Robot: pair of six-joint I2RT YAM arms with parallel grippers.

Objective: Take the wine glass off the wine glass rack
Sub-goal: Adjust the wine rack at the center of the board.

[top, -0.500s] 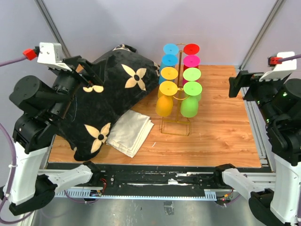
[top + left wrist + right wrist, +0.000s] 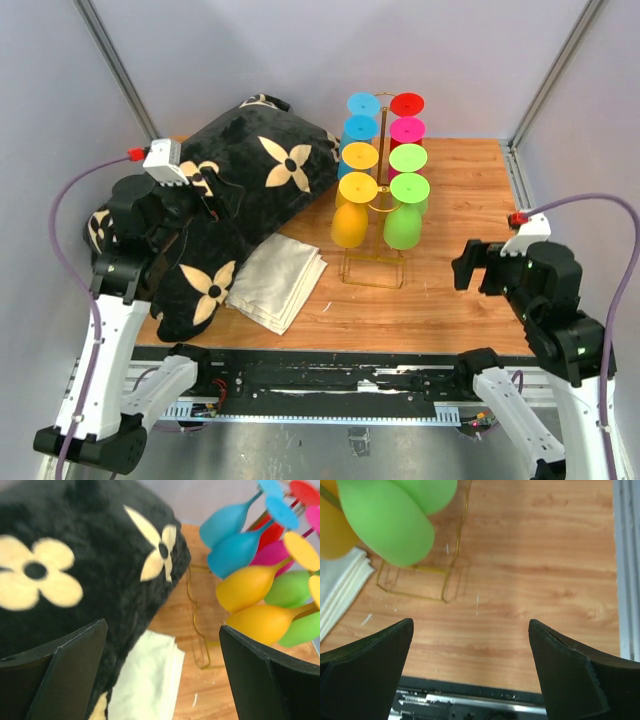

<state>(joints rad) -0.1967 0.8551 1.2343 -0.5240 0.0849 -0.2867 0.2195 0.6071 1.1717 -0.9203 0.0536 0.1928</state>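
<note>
Top external shows our lime-green plastic-looking wine glass [image 2: 402, 228] hanging bowl-down, stem upright, on the tall gold wire rack [image 2: 374, 285] in the middle of the table [image 2: 470, 200]. Right pincer [image 2: 470, 625], spread wide and empty, sits toward the near right corner, so we'd call it closer than the equally released left pincer [image 2: 162, 627].

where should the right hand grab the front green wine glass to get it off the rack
I'd grip the bowl of the front green glass, coming from the right with the open right hand. It hangs foot-up on the rack, so the bowl is the broad free part; the yellow glass blocks its left side.
</note>
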